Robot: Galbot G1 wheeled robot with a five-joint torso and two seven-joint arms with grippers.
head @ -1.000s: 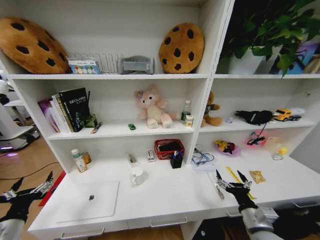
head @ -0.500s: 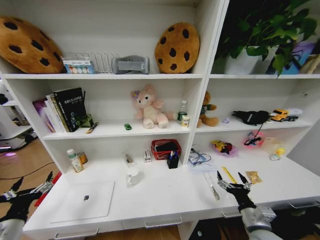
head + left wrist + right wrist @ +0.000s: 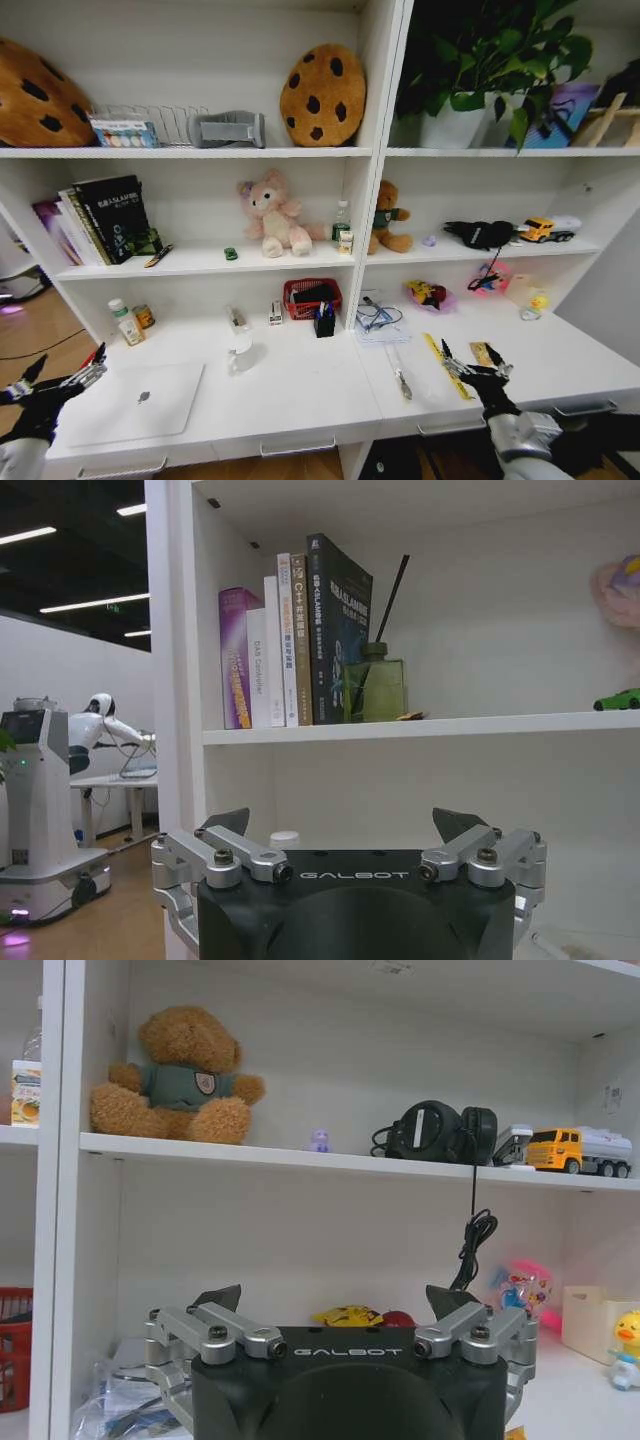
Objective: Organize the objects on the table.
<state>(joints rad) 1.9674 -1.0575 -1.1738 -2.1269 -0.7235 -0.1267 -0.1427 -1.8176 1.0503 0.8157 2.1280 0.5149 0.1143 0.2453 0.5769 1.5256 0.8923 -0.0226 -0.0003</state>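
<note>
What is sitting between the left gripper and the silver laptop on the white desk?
Nothing visible. The left gripper, open, hovers off the white desk's left end, and the flat silver laptop lies closed just beyond it, with only bare desk surface between.

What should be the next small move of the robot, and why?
Probably bring the right gripper forward and down toward the pen lying loose on the table. Both grippers are open and empty, the right one is nearer a loose item, and the left gripper hovers beside the laptop.
</note>
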